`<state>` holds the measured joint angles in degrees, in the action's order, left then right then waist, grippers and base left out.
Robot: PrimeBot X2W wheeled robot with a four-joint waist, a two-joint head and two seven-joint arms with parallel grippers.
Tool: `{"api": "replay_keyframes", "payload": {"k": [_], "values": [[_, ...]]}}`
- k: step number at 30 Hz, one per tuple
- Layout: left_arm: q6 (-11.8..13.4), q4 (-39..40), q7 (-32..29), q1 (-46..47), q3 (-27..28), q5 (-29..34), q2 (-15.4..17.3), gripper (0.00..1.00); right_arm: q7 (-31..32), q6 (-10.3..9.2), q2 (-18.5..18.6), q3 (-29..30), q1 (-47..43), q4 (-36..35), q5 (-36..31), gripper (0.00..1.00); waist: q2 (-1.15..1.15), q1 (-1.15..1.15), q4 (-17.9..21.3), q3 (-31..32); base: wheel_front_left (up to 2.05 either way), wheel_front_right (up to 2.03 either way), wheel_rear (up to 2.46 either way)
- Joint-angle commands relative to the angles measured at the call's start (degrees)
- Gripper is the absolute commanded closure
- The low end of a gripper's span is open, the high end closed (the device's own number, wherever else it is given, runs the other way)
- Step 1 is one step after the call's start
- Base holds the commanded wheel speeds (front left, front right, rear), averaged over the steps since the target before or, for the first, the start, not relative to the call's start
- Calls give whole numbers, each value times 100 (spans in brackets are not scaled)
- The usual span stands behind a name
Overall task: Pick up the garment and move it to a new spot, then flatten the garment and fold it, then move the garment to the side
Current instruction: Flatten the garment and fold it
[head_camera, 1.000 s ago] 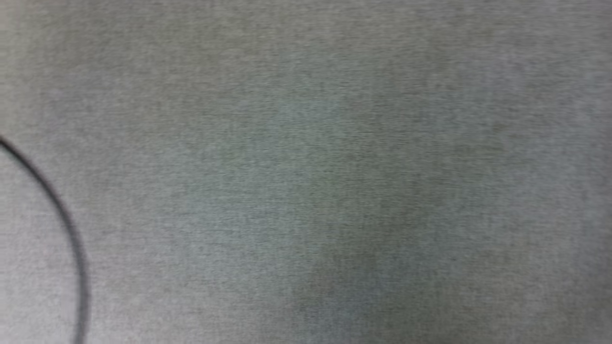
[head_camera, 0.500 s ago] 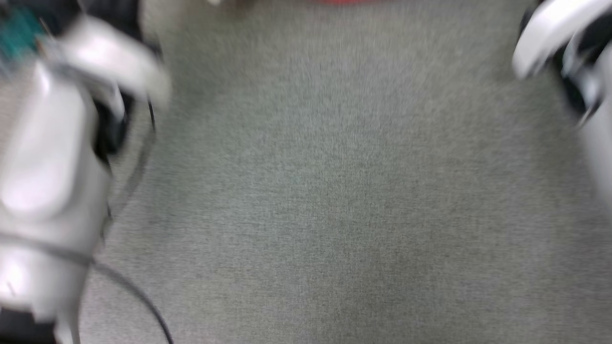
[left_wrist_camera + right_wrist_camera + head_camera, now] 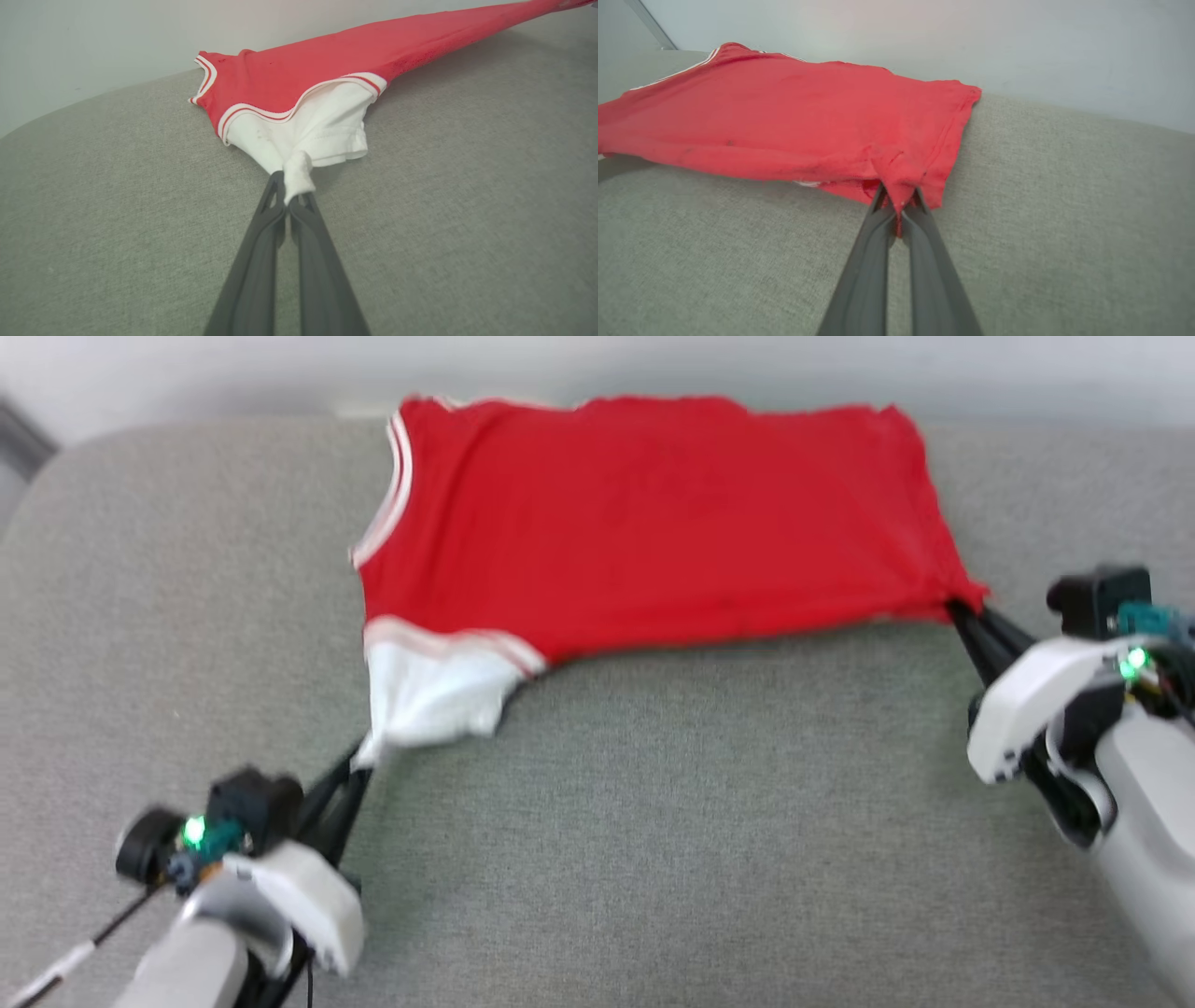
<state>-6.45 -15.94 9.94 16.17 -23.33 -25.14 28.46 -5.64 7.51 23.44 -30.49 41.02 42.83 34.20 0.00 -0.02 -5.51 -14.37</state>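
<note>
Camera has swung up onto the garment (image 3: pixel 653 523), pinched taut between left gripper (image 3: pixel 359 763) and right gripper (image 3: pixel 959 609), so flattening seems underway.

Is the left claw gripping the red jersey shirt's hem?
No, the left claw pinches the white short sleeve of the red jersey shirt.

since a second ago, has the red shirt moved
Cannot tell: the head camera itself swung, bringing the garment into view, and the plain grey surface gives no fixed mark.
</note>
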Motion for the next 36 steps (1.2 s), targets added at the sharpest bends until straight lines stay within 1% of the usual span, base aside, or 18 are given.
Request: {"api": "replay_keyframes", "payload": {"k": [1, 7, 8, 10, 12, 18, 21, 23, 26, 29, 34, 36], "values": [[44, 207, -150, -324, -8, -75, 107, 100, 37, -4, 120, -36, -252, -85, 162, 100, 0, 2, 21, 314, 0, 0, 0], [219, 1210, -771, -1399, -52, -336, 475, 100, 211, -5, 529, -153, -965, -476, 611, 100, 0, 2, 66, 627, 0, 0, 0], [219, 1210, -771, -1399, -52, -336, 475, 100, 211, -5, 529, -153, -965, -476, 611, 100, 0, 2, 66, 627, 0, 0, 0], [302, 1534, -956, -1728, -41, -453, 563, 100, 269, -6, 650, -126, -1200, -628, 789, 100, 0, 2, 88, 715, 0, 0, 0], [356, 1831, -1171, -2053, -79, -581, 654, 100, 366, -6, 755, -118, -1484, -841, 969, 100, 0, 2, 110, 809, 0, 0, 0], [650, 2573, -1562, -2876, -74, -846, 835, 100, 778, -5, 1133, -87, -2409, -1600, 1345, 100, 0, 2, 202, 1011, 0, 0, 0], [729, 2843, -1701, -3220, -93, -981, 906, 100, 1004, -5, 1288, 39, -2890, -1963, 1488, 100, 0, 2, 247, 1069, 0, 0, 0], [738, 2984, -1807, -3401, -125, -1054, 988, 100, 1139, -5, 1362, 137, -3188, -2208, 1516, 100, 0, 2, 272, 1078, 0, 0, 0], [804, 3157, -1863, -3533, -89, -1068, 1050, 100, 1308, -4, 1436, 313, -3534, -2582, 1458, 100, 0, 2, 302, 1034, 0, 0, 0], [853, 3276, -1764, -3422, -20, -997, 1072, 100, 1453, -4, 1426, 550, -3743, -2895, 1396, 100, 0, 2, 324, 973, 0, 0, 0], [914, 3445, -1637, -3069, 190, -888, 1123, 100, 1771, -4, 1341, 945, -3779, -3370, 1221, 100, 0, 2, 345, 825, 0, 0, 0], [902, 3496, -1607, -2883, 276, -842, 1160, 100, 1914, -4, 1313, 1065, -3764, -3560, 1141, 100, 0, 2, 341, 740, 0, 0, 0]]}}
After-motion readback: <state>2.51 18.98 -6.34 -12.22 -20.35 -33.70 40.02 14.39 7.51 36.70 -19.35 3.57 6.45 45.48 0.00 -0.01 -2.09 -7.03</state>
